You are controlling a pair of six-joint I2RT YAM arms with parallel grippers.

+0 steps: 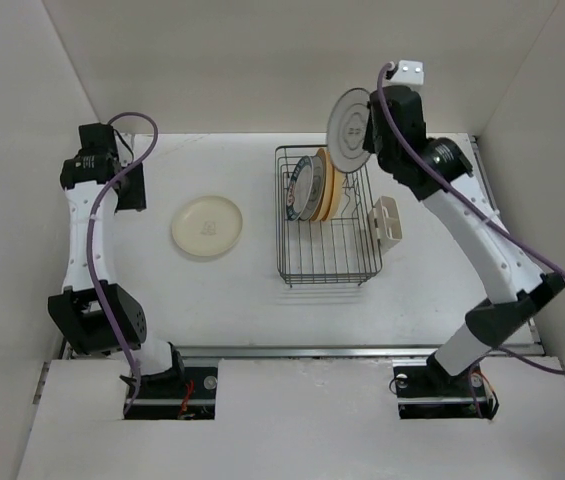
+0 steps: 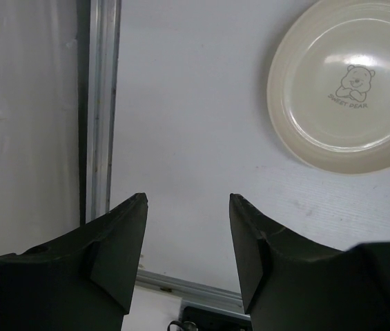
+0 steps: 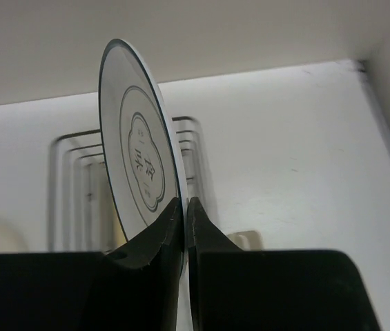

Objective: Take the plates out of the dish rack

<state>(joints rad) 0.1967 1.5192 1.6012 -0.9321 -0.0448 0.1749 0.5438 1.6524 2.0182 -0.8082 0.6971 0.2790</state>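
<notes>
Grip: right gripper [image 3: 185, 202] is clamped on the rim of the round white plate with thin dark rim [image 3: 136, 155], held edge-on, upright beyond the fingertips; dark wire dish rack [image 1: 327, 255] lies beneath. Left gripper [image 2: 188, 207] hangs parted, empty.

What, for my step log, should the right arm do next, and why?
Probably carry the dark-rimmed white plate leftward toward the table beside the cream plate. The right pincer is shut on its rim, holding it upright above the dish rack, and the cream plate already lies flat there.
</notes>
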